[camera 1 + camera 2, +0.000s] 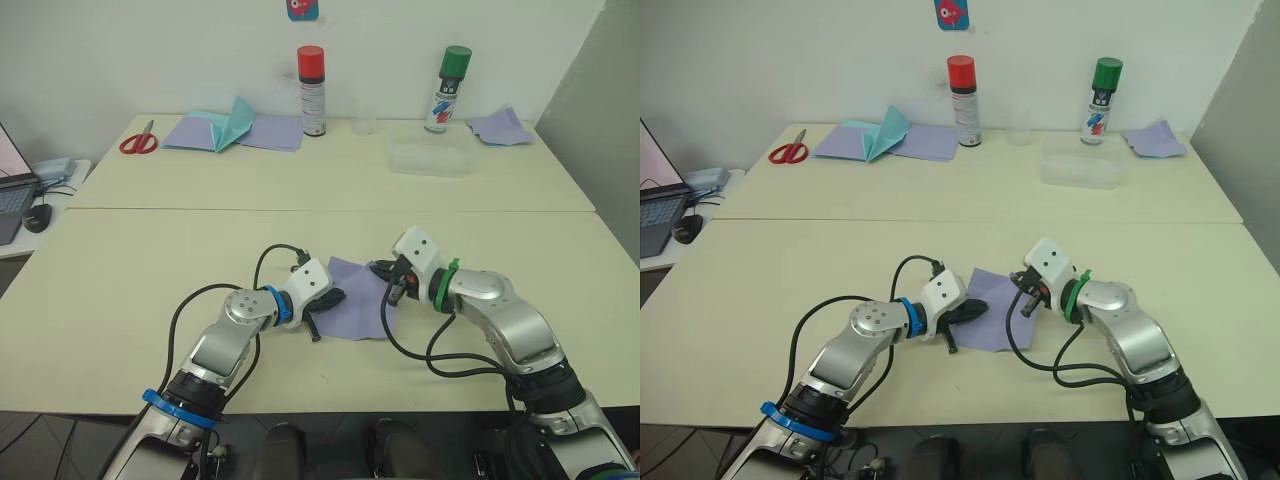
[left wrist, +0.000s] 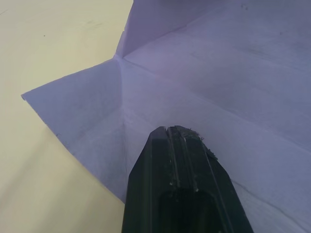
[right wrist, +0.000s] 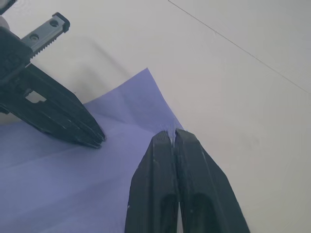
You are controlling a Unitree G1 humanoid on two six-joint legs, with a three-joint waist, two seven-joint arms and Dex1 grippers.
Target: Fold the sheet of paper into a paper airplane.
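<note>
The lavender sheet of paper lies near the table's front edge, between my two grippers, with crease lines across it. My left gripper is shut, and its joined fingertips rest on top of the sheet's left part. At the sheet's far right edge my right gripper is shut, with that edge pinched between its fingertips. Beside this hold a strip of the sheet stands slightly raised. The right wrist view also shows the left gripper's fingers lying on the paper.
At the back left a teal paper plane lies on lavender sheets next to red scissors. Farther right stand a red-capped spray can, a green-capped can, a clear plastic container and a lavender scrap. A laptop sits at far left.
</note>
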